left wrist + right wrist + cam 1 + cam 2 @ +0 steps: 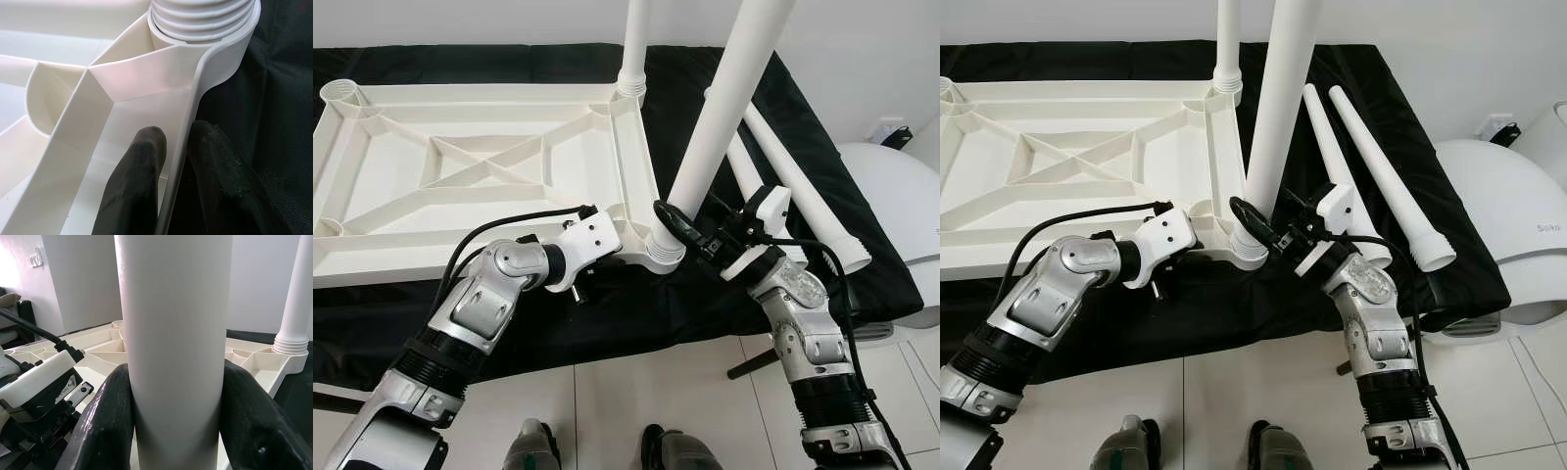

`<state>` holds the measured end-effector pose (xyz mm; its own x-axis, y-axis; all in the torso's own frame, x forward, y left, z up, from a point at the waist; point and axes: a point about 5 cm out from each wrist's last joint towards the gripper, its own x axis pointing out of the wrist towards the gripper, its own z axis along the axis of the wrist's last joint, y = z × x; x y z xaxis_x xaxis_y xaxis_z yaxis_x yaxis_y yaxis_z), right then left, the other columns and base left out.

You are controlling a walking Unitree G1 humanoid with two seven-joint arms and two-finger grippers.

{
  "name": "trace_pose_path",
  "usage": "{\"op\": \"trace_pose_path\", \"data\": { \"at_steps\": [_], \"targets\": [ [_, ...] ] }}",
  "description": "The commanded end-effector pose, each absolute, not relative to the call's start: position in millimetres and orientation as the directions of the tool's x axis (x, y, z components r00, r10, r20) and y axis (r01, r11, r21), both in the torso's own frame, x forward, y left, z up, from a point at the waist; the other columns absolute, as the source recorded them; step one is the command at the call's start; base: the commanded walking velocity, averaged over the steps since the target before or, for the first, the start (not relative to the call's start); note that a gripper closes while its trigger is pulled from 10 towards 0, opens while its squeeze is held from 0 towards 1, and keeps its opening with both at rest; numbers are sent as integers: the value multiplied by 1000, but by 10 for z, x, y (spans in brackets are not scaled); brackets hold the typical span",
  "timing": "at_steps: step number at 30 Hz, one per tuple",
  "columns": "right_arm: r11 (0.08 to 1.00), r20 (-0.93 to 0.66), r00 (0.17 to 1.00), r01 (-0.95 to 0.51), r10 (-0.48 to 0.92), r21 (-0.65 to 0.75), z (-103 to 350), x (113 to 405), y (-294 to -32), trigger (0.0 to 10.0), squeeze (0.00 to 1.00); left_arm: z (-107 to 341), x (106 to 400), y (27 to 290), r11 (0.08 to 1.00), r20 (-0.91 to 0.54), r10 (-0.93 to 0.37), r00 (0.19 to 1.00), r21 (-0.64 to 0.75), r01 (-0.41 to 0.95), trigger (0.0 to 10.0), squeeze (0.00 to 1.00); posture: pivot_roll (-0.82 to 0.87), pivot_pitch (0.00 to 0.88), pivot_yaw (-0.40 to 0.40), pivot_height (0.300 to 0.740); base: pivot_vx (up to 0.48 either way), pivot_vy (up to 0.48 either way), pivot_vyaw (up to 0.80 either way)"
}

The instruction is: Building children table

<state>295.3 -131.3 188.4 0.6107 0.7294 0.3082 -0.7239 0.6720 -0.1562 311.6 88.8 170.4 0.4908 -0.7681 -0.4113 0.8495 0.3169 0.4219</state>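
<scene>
The white table top (460, 257) lies upside down on a black cloth. One white leg (634, 44) stands fitted in its far right corner. A second leg (724, 108) stands tilted in the near right corner socket (664, 253). My right gripper (671, 223) is shut around this leg just above the socket, and the right wrist view has a black finger (105, 421) on each side of the leg (173, 308). My left gripper (178, 134) is shut on the table top's rim (195, 93) beside that socket, one finger inside the rim, one outside.
Two loose white legs (803, 186) lie side by side on the black cloth (636, 313) to the right of the table top. A white rounded appliance (891, 206) stands at the far right. Tiled floor and my feet (533, 448) are below.
</scene>
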Motion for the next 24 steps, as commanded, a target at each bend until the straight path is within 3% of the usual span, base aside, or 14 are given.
{"op": "trace_pose_path", "data": {
  "at_steps": [1,24],
  "targets": [
    [670,87,666,-742,741,-34,1359,2890,-1312,10000,0,1815,3071,754,256,-381,-809,447,457,852,10000,0,28,188,-29,740,0,0,0],
    [774,138,769,-632,625,18,1381,2822,-1308,10000,0,1832,3073,755,265,-374,-809,453,456,850,10000,0,20,196,-29,740,0,0,0]
  ]
}}
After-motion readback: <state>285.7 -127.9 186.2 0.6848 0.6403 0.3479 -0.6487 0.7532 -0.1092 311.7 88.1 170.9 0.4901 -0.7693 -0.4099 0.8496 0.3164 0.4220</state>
